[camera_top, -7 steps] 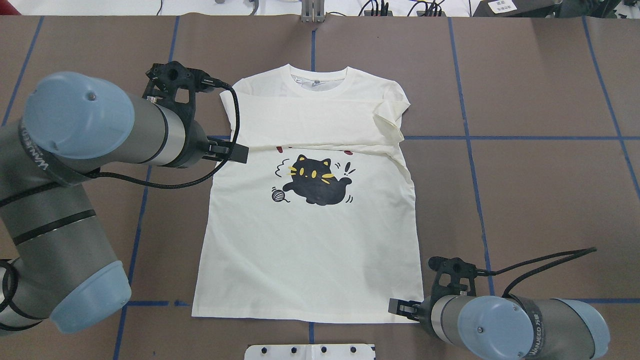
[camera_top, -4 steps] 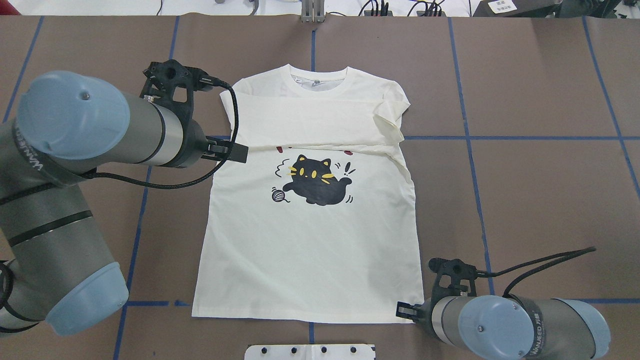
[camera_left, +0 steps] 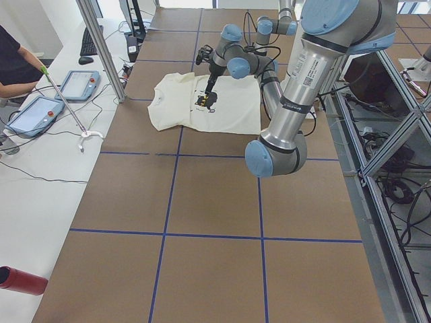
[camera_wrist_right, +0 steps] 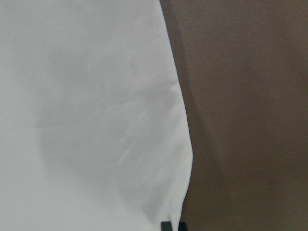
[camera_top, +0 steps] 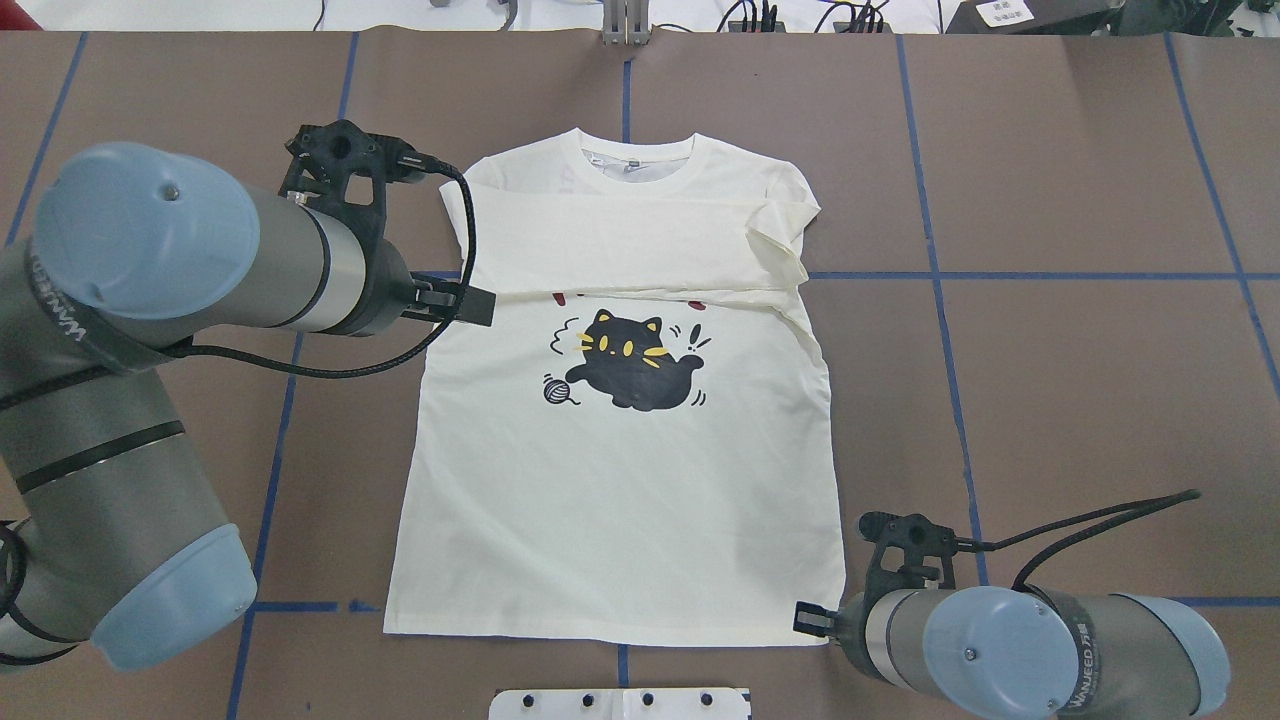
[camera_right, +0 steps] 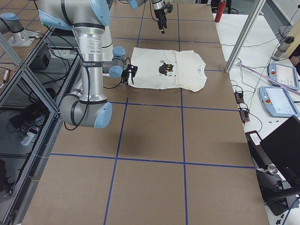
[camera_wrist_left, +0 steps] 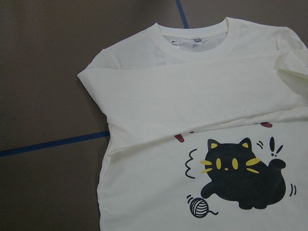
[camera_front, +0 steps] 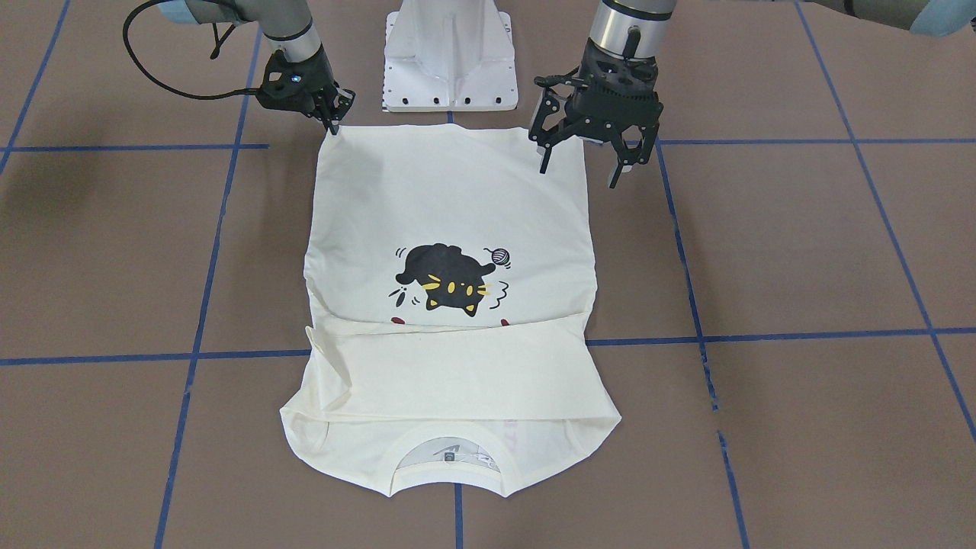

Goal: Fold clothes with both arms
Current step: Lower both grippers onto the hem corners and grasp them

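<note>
The cream T-shirt (camera_top: pixel 620 500) lies flat, print side up, collar away from the robot, with a fold of its body lying across the chest above the black cat (camera_top: pixel 630 370). My right gripper (camera_front: pixel 333 126) is down at the shirt's near right hem corner. Its fingers look closed on that corner, and the right wrist view shows the cloth edge (camera_wrist_right: pixel 178 120) running to a fingertip (camera_wrist_right: pixel 166 225). My left gripper (camera_front: pixel 579 174) is open and empty. It hangs well above the shirt's left side. The left wrist view looks down on the collar (camera_wrist_left: pixel 202 41) and the cat.
The white pedestal base (camera_front: pixel 450 53) stands just behind the hem. Blue tape lines (camera_top: pixel 1050 275) cross the brown table. Beyond the collar end, a side bench holds teach pendants (camera_left: pixel 74 84), with an operator (camera_left: pixel 17 64) beside it. A red bottle (camera_left: pixel 20 279) lies there too.
My right arm has shifted slightly to the right at the hem corner. My left arm has barely moved. The shirt lies as before.
</note>
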Action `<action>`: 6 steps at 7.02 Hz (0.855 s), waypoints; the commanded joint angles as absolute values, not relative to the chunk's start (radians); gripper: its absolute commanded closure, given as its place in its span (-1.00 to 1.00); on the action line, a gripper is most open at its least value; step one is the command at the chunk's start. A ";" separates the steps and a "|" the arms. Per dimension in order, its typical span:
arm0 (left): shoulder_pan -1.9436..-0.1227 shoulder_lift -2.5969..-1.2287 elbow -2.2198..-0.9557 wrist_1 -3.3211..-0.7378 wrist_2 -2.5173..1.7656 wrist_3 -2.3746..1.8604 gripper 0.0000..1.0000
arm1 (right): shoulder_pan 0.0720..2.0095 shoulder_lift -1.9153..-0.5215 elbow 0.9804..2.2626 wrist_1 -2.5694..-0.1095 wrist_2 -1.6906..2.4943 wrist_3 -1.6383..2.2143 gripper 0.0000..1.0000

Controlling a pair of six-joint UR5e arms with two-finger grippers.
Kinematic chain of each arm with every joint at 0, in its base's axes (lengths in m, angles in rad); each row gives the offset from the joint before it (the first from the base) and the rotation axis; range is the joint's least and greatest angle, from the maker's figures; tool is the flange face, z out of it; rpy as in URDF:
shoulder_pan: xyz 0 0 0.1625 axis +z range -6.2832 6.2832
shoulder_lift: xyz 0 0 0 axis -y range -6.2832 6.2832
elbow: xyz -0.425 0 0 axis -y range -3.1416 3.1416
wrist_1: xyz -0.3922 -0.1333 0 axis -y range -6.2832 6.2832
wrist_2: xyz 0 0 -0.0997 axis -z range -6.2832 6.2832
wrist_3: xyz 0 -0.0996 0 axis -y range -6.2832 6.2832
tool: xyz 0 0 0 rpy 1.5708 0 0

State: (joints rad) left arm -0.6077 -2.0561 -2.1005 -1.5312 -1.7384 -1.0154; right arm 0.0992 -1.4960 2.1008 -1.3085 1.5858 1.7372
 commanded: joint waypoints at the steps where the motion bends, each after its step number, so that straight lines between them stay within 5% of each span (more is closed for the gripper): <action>1: -0.589 -1.953 -2.098 -1.560 -1.816 -1.223 -1.00 | 0.120 -1.499 2.163 -1.308 1.585 1.741 1.00; 3: -0.461 -1.822 -2.102 -1.679 -1.806 -1.464 -0.96 | 0.143 -1.505 2.207 -1.307 1.582 1.740 1.00; 6: -0.250 -1.802 -2.089 -1.683 -1.678 -1.684 -0.85 | 0.173 -1.497 2.215 -1.307 1.600 1.738 1.00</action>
State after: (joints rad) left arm -0.3189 -1.8096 -2.0933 -1.6845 -1.7100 -1.6168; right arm 0.1637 -1.4996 2.2119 -1.3070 1.5937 1.7386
